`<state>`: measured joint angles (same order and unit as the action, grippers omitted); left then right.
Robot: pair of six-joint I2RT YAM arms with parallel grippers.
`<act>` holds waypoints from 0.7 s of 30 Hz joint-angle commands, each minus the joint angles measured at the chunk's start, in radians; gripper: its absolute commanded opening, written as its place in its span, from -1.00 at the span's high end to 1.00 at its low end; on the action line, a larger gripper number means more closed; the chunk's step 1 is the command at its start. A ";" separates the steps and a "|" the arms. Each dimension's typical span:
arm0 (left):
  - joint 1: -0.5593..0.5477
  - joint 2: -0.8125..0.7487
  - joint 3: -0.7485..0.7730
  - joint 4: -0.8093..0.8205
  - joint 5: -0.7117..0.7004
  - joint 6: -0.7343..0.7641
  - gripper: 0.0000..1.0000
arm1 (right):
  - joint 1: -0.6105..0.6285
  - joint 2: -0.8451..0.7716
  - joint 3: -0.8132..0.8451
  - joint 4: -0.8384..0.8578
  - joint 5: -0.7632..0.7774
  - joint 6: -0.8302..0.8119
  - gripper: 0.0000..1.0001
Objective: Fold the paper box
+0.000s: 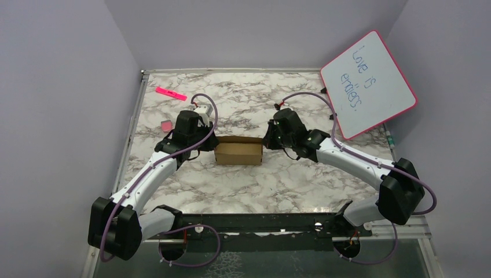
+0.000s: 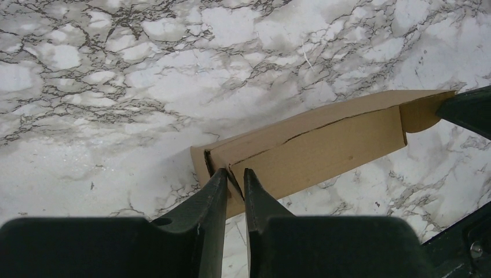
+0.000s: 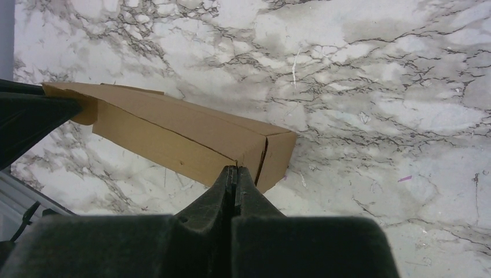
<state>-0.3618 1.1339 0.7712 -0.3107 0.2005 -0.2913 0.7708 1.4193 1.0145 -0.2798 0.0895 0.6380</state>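
Left claw [image 2: 234, 176] up close: fingers almost together, thin gap, pinching end wall of paper box [image 2: 312, 147]. Right claw [image 3: 234, 172] closed tight, tips touching other end of box at seam, thin cardboard edge between them. Brown box folded up, lying on marble desk [image 1: 231, 185], in middle, between both claws. Pink-framed whiteboard [image 1: 367, 84] leans at far right.
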 commanded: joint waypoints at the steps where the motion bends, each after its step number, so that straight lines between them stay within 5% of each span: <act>1: -0.003 0.000 -0.003 0.027 0.042 0.000 0.67 | 0.004 0.030 0.007 0.021 0.016 0.008 0.99; 21: -0.003 0.003 0.054 -0.039 -0.058 0.118 0.76 | 0.004 0.003 -0.097 0.075 -0.012 -0.108 0.99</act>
<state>-0.3622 1.1339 0.7799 -0.3222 0.1814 -0.2241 0.7704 1.4220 0.9466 -0.1844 0.0917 0.5686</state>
